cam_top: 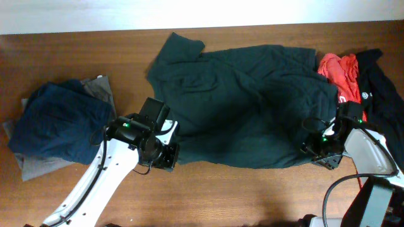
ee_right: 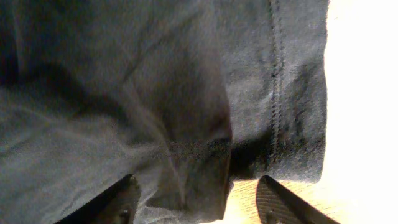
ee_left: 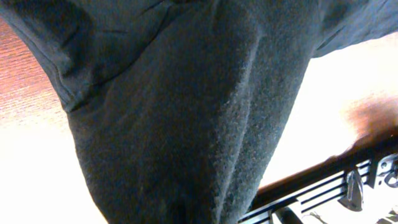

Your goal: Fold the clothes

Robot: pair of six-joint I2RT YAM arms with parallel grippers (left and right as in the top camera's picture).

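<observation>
The large dark green shirt (cam_top: 246,107) lies spread across the middle of the wooden table (cam_top: 252,195). My left gripper (cam_top: 165,154) sits at the shirt's lower left hem, shut on it. In the left wrist view the shirt cloth (ee_left: 186,112) fills the picture, bunches toward the jaws and hides the fingers. My right gripper (cam_top: 319,151) is at the shirt's lower right corner. It stands open (ee_right: 199,199), with a fold of the hem (ee_right: 199,162) between the two dark fingers (ee_right: 121,199).
A navy blue piece (cam_top: 57,120) lies on grey shorts (cam_top: 98,88) at the far left. A red shirt (cam_top: 341,72) and a black garment (cam_top: 382,88) are bunched at the far right, against the green shirt. Bare wood runs along the front edge.
</observation>
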